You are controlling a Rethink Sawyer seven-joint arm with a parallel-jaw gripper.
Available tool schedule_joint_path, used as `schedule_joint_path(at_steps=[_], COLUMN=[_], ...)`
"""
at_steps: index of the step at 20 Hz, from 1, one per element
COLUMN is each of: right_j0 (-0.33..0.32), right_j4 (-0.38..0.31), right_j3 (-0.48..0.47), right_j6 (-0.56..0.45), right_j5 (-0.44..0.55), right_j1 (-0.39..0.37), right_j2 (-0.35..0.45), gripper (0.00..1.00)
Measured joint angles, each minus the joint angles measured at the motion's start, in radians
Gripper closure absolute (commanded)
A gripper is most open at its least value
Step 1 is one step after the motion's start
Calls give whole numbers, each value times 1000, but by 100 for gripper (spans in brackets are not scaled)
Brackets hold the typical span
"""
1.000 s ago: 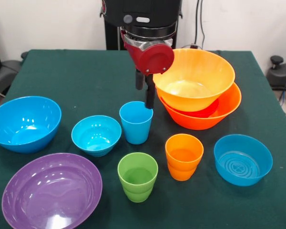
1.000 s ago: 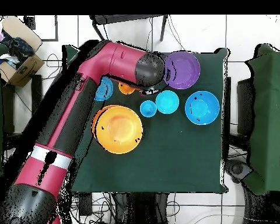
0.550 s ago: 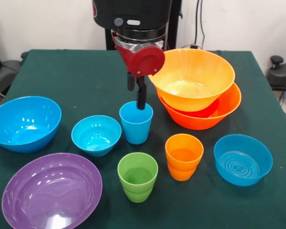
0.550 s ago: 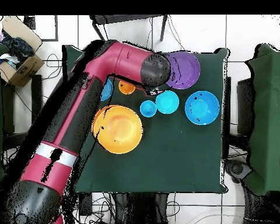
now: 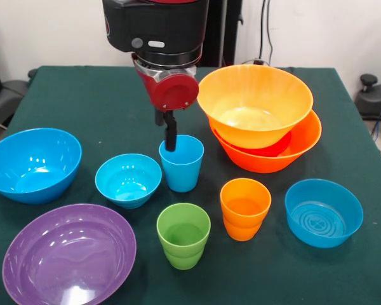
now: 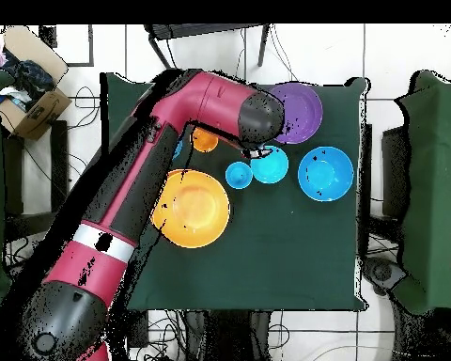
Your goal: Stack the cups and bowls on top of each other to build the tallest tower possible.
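Three cups (image 5: 181,163), seven bowls (image 5: 128,180); claw (image 5: 171,138) high near blue cup, grip unclear.

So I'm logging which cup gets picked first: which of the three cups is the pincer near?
The blue cup. The pincer hangs well above it, to its left, while the green cup and orange cup stand apart, nearer the camera.

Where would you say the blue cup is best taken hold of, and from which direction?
Probably by its rim, from straight above. The blue cup stands upright with its mouth open, so one finger could go inside and one outside the thin wall. The gripper hangs well above the rim, to its left; the small blue bowl crowds that side.
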Motion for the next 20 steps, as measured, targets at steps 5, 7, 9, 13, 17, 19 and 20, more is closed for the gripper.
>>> schedule_joint_path(at_steps=[5, 7, 9, 13, 17, 19, 20], right_j0=[7, 10, 13, 18, 15, 11, 9], right_j4=[0, 0, 0, 0, 1, 2, 2], right_j3=[24, 35, 44, 63, 69, 69, 69], right_j6=[-18, -36, -52, -97, -118, -118, -118], right_j5=[0, 0, 0, 0, 0, 0, 0], right_j1=[0, 0, 0, 0, 0, 0, 0], right_j2=[1, 1, 2, 2, 2, 2, 2], gripper=[0, 0, 0, 0, 0, 0, 0])
